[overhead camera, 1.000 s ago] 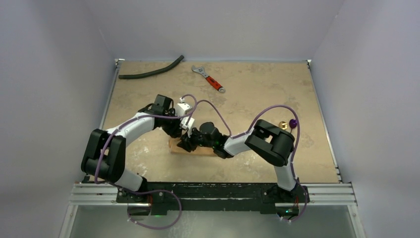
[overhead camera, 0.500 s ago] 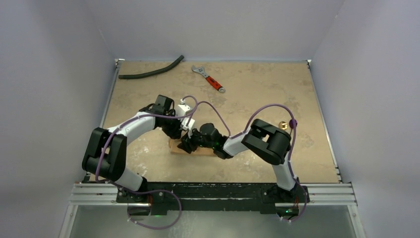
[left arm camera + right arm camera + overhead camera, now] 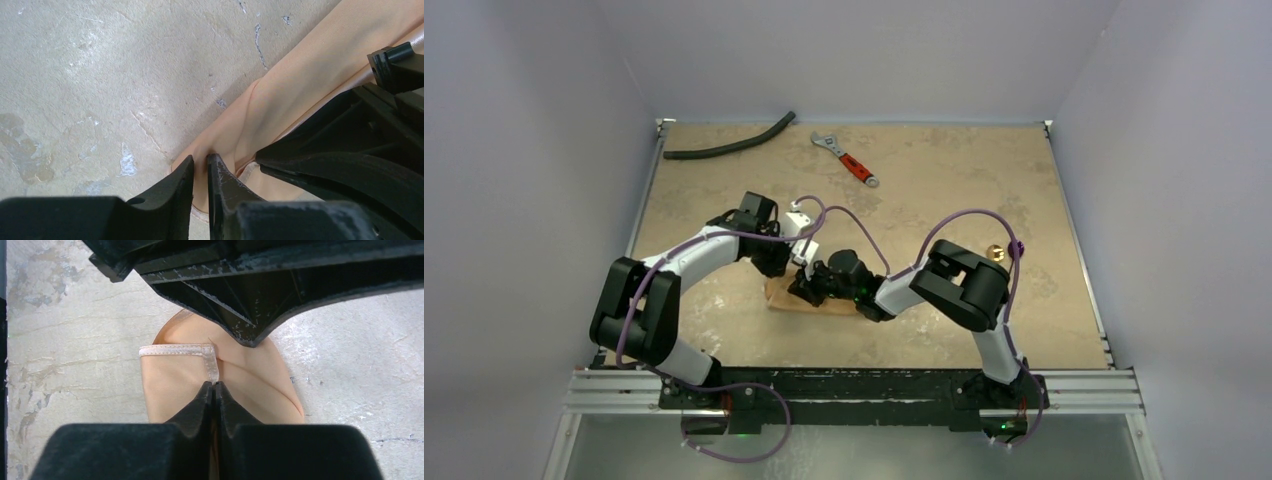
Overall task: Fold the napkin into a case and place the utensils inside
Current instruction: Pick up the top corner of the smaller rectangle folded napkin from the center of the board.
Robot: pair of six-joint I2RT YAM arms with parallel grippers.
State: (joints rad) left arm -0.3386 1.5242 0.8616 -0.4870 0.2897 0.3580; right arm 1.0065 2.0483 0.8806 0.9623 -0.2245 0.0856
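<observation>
The peach-orange napkin (image 3: 779,296) lies folded small on the table in front of the arms, mostly hidden under both wrists. My left gripper (image 3: 200,163) is shut on a raised fold at the napkin's (image 3: 305,70) end. My right gripper (image 3: 214,386) is shut on the napkin's (image 3: 170,385) hemmed corner, with cloth pinched between its tips. The two grippers are close together, and the left one's black body (image 3: 250,285) hangs just beyond the right one's tips. The utensils lie at the right behind the right arm's elbow: a gold piece (image 3: 995,252) and a dark purple piece (image 3: 1016,245), partly hidden.
A curved black hose (image 3: 729,143) lies at the back left. A red-handled wrench (image 3: 846,160) lies at the back centre. The right arm's elbow (image 3: 959,285) stands between the napkin and the utensils. Raised metal rails (image 3: 646,190) line the table's sides.
Both grippers have closed onto the napkin; their jaws stood wider before. The right arm's elbow has drifted slightly left. The napkin stays where it was.
</observation>
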